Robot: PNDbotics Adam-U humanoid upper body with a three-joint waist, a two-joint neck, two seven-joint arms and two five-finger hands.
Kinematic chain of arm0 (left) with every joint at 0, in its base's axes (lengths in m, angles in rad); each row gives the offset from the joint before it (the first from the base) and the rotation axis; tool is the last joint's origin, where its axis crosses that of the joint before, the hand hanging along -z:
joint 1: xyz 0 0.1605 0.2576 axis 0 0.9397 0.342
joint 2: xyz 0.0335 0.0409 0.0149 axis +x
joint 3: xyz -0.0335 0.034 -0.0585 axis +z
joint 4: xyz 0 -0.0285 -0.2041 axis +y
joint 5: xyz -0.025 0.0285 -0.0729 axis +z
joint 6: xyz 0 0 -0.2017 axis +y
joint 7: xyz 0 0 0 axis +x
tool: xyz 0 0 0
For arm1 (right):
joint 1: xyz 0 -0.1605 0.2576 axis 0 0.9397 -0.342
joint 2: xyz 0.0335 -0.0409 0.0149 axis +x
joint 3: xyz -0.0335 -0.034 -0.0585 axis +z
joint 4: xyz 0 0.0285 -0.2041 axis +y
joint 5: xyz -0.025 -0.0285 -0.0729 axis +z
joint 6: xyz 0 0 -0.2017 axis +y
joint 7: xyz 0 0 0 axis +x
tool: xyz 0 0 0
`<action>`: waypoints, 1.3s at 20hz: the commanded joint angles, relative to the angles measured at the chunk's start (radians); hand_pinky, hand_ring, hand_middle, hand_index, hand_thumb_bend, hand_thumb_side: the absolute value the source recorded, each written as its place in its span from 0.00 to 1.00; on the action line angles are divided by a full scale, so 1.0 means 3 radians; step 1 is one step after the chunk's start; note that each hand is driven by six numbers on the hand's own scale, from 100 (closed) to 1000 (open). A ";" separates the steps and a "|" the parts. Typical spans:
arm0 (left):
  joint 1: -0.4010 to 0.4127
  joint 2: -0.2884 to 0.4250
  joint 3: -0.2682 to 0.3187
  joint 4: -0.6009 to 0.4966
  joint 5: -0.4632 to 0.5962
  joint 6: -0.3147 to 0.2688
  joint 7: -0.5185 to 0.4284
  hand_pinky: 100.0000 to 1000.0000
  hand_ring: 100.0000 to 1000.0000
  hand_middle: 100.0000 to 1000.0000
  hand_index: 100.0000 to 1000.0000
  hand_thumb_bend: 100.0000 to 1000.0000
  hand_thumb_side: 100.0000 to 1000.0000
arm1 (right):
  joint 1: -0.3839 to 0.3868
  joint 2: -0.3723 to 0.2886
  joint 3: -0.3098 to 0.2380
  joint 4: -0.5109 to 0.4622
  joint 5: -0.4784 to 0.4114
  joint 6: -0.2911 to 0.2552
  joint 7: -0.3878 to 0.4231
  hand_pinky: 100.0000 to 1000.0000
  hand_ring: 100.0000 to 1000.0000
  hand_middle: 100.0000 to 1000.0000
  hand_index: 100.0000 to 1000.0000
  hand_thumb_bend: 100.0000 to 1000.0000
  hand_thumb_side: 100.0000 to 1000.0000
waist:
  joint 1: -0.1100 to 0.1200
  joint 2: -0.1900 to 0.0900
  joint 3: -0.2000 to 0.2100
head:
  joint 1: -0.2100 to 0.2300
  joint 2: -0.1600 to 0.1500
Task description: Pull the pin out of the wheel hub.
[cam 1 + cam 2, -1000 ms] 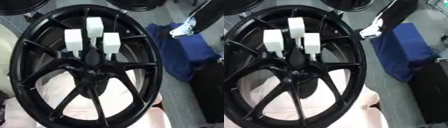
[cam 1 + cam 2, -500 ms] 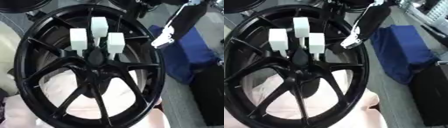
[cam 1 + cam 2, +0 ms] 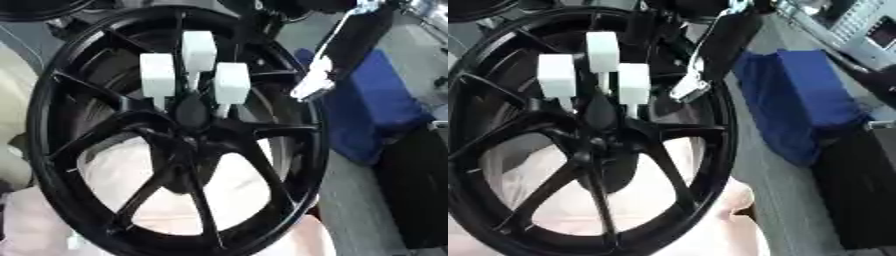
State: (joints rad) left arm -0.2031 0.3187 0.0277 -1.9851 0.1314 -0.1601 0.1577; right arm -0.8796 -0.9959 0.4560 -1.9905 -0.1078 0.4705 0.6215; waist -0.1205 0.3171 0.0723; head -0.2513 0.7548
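My right arm enters from the upper right corner, black forearm angled down and leftward. My right hand (image 3: 313, 82) shows pale at its end, hanging just at the right side of the wheel rim (image 3: 308, 150). I cannot tell its finger pose. My left hand is out of view.

Three white pins (image 3: 198, 50) stand close together at the hub (image 3: 191, 111), with only thin gaps between them. The right hand (image 3: 313, 85) hangs just beside the wheel rim (image 3: 308, 145) on the right, with open room between it and the nearest pin. A blue thing (image 3: 798, 95) fills the floor to the right.
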 commanded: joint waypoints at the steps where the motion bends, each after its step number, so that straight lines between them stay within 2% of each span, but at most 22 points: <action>1: -0.0037 0.0068 -0.0008 -0.0050 0.0000 0.0008 -0.0002 0.85 0.65 0.58 0.71 0.13 0.55 | -0.0042 -0.0041 -0.0045 -0.0032 0.0021 0.0108 -0.0071 0.76 0.78 0.71 0.73 0.64 0.14 | 0.0011 -0.0040 0.0007 | -0.0036 -0.0014; 14: -0.0082 0.0037 -0.0018 -0.0050 -0.0070 0.0019 -0.0005 0.85 0.65 0.58 0.71 0.13 0.55 | 0.0039 0.0019 -0.0040 0.0028 -0.0108 0.0435 -0.0424 0.73 0.74 0.68 0.68 0.57 0.10 | -0.0041 0.0070 0.0095 | -0.0082 -0.0088; 22: -0.0109 0.0026 -0.0016 -0.0050 -0.0092 0.0026 -0.0001 0.85 0.65 0.58 0.71 0.13 0.55 | 0.0097 0.0047 -0.0010 0.0112 -0.0240 0.0511 -0.0512 0.72 0.73 0.67 0.68 0.57 0.10 | -0.0069 0.0116 0.0136 | -0.0065 -0.0145; 26: -0.0115 0.0015 -0.0013 -0.0050 -0.0097 0.0036 0.0005 0.85 0.65 0.58 0.71 0.13 0.55 | 0.0115 0.0055 0.0008 0.0116 -0.0247 0.0533 -0.0516 0.71 0.72 0.66 0.67 0.57 0.09 | -0.0074 0.0124 0.0138 | -0.0069 -0.0137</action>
State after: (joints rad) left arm -0.2284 0.3169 0.0224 -1.9851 0.1070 -0.1514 0.1579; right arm -0.8351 -0.9631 0.4687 -1.9560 -0.1760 0.6239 0.4673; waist -0.1486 0.3702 0.1130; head -0.2702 0.7262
